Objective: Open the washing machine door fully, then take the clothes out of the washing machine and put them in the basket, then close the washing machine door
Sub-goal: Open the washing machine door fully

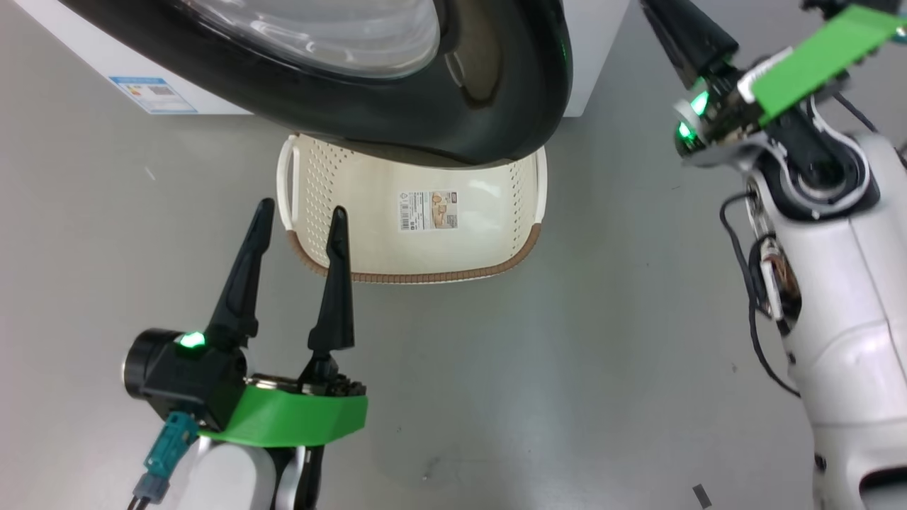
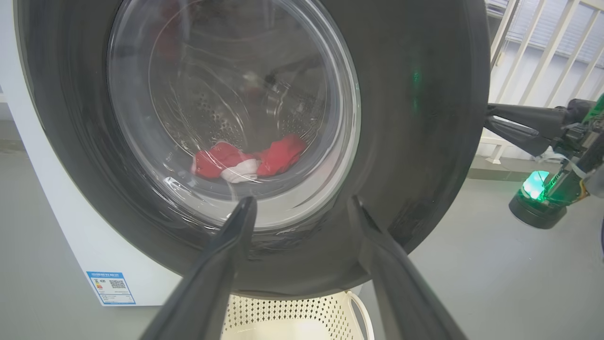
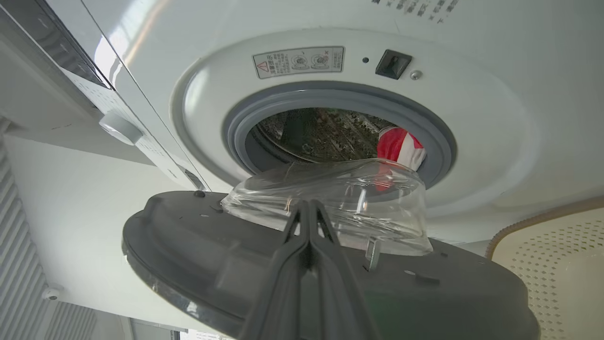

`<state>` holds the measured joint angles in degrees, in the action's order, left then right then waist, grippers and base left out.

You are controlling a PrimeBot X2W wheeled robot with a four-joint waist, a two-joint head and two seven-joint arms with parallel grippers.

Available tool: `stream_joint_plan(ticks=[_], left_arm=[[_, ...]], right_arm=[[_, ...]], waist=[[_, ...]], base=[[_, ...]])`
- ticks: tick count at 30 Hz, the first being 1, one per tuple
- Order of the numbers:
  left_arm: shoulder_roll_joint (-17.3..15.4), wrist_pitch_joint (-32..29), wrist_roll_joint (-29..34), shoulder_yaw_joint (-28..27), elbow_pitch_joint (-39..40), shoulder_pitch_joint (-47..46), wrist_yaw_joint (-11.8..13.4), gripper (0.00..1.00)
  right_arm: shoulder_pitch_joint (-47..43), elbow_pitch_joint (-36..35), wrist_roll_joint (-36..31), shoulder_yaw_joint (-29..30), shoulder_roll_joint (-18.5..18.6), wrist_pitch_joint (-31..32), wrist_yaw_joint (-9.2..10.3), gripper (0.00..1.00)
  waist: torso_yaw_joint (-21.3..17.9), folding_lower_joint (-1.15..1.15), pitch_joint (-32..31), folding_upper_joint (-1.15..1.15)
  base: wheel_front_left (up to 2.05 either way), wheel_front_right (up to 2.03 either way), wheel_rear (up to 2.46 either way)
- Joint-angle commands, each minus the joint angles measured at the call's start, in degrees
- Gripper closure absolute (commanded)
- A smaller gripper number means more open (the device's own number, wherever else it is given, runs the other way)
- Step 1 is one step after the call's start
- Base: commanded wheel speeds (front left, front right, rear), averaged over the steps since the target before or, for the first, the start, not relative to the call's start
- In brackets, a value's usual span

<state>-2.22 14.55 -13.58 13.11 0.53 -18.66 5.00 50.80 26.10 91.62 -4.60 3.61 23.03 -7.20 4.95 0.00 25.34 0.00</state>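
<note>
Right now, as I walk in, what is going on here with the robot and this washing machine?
The robot seems to be at the door-opening step. The door of the machine stands partly open, out over the basket on the floor. The right gripper, shut, is at the door's inner side. The left gripper is open and holds nothing, in front of the door. The red clothes lie in the drum. No clothes show in the basket.

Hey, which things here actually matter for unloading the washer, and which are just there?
Part of the job: washing machine door, clothes, washing machine, basket.
Just there: blue sticker, warning label, paper label inside the basket.
</note>
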Motion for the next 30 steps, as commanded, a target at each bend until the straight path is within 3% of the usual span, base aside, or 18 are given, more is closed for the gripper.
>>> stream_joint_plan(ticks=[1, 12, 30], left_arm=[[-0.66, 0.45, 0.85, -1.87, 1.58, -0.16, 0.01, 0.00], [-0.66, 0.45, 1.10, -1.88, 1.94, -0.71, 0.28, 0.00], [-0.65, 0.45, 0.96, -1.94, 1.94, -0.63, 0.78, 0.00]], right_arm=[[2.29, -0.19, 1.32, -1.09, -0.73, 1.23, -0.29, 1.00], [11.81, 11.76, 7.67, -6.27, -0.66, 9.83, -0.29, 1.00], [10.37, 12.87, 10.68, -8.69, -0.21, 15.06, -0.29, 1.00]], waist=[[-0.17, 0.00, 0.30, 0.00], [0.56, 0.00, 1.15, 0.00], [0.65, 0.00, 0.69, 0.00]], base=[[0.00, 0.00, 0.00], [0.00, 0.00, 0.00], [0.00, 0.00, 0.00]])
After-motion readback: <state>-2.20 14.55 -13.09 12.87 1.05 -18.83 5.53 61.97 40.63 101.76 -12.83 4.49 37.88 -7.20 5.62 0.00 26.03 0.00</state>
